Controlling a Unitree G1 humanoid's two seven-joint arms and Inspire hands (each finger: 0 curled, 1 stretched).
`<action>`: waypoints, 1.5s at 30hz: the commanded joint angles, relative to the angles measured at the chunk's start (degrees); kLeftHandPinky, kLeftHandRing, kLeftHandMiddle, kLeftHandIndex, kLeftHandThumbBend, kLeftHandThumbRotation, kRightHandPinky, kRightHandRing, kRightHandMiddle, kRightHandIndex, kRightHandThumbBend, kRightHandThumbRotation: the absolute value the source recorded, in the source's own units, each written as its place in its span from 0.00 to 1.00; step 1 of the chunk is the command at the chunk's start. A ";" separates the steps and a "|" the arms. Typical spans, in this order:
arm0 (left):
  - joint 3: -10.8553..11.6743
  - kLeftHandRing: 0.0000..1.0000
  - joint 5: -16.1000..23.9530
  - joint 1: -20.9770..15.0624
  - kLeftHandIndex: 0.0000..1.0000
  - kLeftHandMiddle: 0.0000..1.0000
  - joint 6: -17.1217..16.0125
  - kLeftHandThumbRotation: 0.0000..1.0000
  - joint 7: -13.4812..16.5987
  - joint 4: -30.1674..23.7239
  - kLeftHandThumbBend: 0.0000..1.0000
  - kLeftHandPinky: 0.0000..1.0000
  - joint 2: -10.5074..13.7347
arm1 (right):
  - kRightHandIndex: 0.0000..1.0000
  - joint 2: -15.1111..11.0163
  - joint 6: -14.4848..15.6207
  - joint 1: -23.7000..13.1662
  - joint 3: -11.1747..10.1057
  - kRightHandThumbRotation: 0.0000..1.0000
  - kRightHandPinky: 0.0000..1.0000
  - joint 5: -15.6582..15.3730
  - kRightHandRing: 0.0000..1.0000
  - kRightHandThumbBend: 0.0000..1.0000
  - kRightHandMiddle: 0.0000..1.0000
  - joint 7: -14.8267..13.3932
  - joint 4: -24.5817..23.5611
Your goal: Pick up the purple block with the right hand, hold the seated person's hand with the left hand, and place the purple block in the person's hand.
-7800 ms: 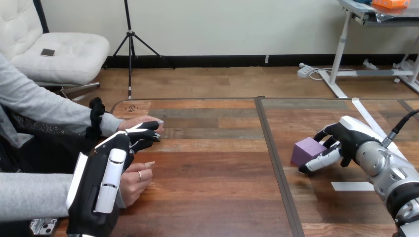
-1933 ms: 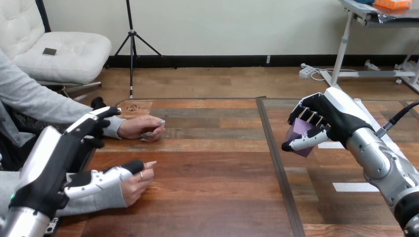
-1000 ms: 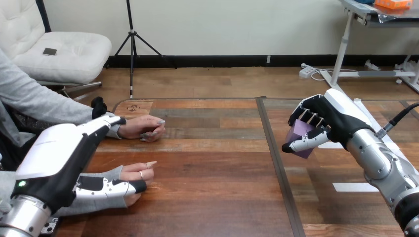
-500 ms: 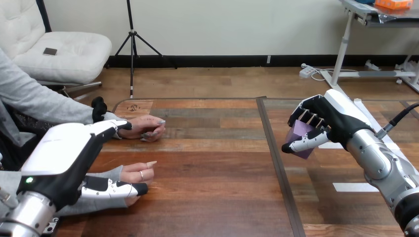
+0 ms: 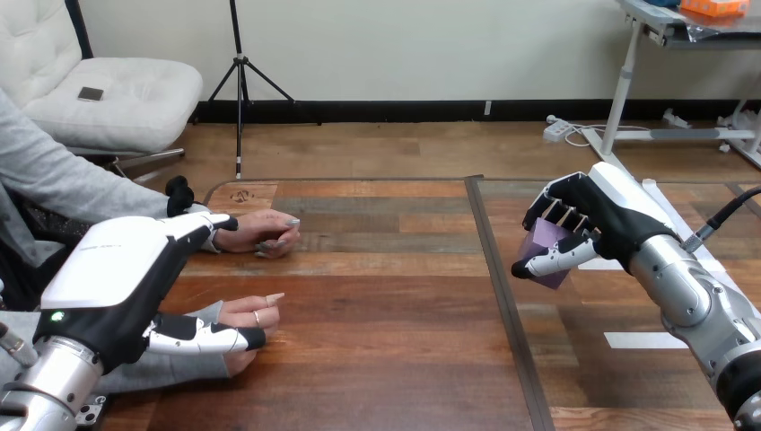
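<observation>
Head view, right hand: We see the right hand at the view's right, raised above the tabletop. Its silver forearm comes in from the lower right corner.
Head view, right fingers: The fingers are curled over the top of the purple block, and the thumb lies across its lower front. We read this as a clasp closed round the block.
Head view, purple block: It sits tilted inside the right hand with one corner pointing down, clear of the wood. It is just right of the dark seam that runs across the tabletop.
Head view, left hand: The left hand is at the lower left with its white back shell toward us, over the forearm of the person's nearer hand.
Head view, left fingers: These fingers reach out nearly straight and away from us. Their tips are by the wrist of the person's farther hand, and we cannot tell whether they touch it. They grasp nothing.
Head view, left thumb: It lies straight along the near side of the person's nearer hand, touching it or just beside it. We see no curl round that hand.
Head view, person's nearer hand: It rests on the tabletop, loosely curled, between the left thumb and the left fingers.
Head view, person's farther hand: It rests on the tabletop farther from us, loosely closed and well apart from the purple block.
Head view, tape: A white tape strip lies flat on the tabletop below the right forearm.
</observation>
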 commanded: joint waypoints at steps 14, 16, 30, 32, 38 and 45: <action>-4.21 0.84 2.79 -4.47 0.83 0.86 2.43 0.44 0.22 5.07 1.00 0.79 3.61 | 0.47 -1.31 -0.05 -2.23 -1.36 0.00 0.41 0.89 0.45 0.77 0.47 0.12 -1.28; -4.62 0.84 2.59 -4.77 0.82 0.86 2.47 0.43 0.34 6.21 1.00 0.79 3.81 | 0.47 -1.34 -0.23 -2.19 -1.43 0.00 0.41 0.98 0.45 0.77 0.47 0.22 -1.27; -7.35 0.83 3.22 -6.67 0.82 0.85 4.14 0.39 -0.74 10.76 1.00 0.79 5.70 | 0.47 -1.50 -0.85 -2.20 -1.30 0.00 0.40 0.71 0.44 0.78 0.47 -0.42 -1.11; -7.67 0.82 3.16 -6.90 0.82 0.84 4.24 0.39 -0.97 11.10 1.00 0.80 5.97 | 0.47 -1.51 -0.98 -2.16 -1.32 0.00 0.40 0.72 0.43 0.78 0.47 -0.52 -1.13; -8.66 0.81 3.13 -7.84 0.81 0.83 4.19 0.39 -0.52 13.16 1.00 0.78 6.48 | 0.46 -1.40 -0.74 -2.25 -1.43 0.00 0.40 0.86 0.44 0.78 0.47 -0.46 -0.98; -9.70 0.80 3.51 -8.80 0.80 0.81 4.88 0.38 -0.27 14.98 1.00 0.77 6.90 | 0.46 -1.34 -0.28 -2.34 -1.36 0.00 0.41 0.78 0.44 0.78 0.47 -0.32 -1.02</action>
